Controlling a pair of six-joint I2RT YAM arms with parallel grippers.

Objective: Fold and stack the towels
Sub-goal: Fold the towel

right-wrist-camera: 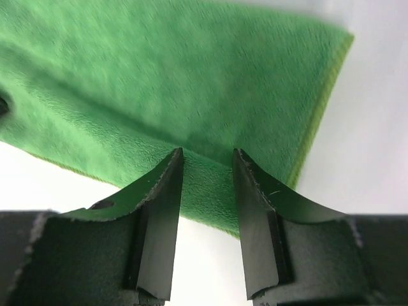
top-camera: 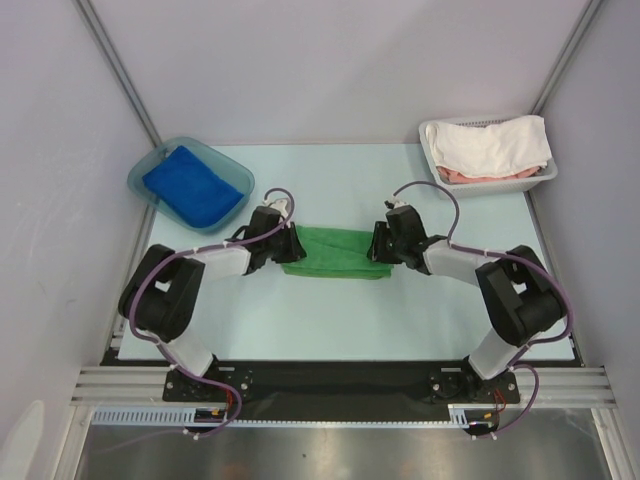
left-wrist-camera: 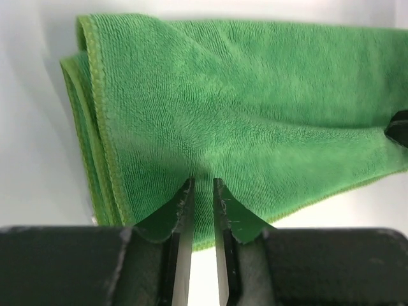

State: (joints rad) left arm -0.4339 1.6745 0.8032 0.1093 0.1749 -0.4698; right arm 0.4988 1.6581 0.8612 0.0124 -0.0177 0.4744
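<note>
Centrally on the counter [top-camera: 300, 330] lies the green towel [top-camera: 335, 250], folded into a long band with a stitched hem. The left end effector [left-wrist-camera: 203, 185], nearly closed, reaches over its edge at 9 o'clock; the right end effector [right-wrist-camera: 207, 156], wider, straddles the edge at 3 o'clock, grip unclear. Only the top view shows the blue towel [top-camera: 192, 185] in a bin [top-camera: 145, 172] at 10 o'clock.

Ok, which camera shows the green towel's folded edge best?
Left wrist: the green towel fills the frame, its layered hems stacked at the left. The top view shows it small and partly covered; the right wrist shows one blurred corner.
</note>
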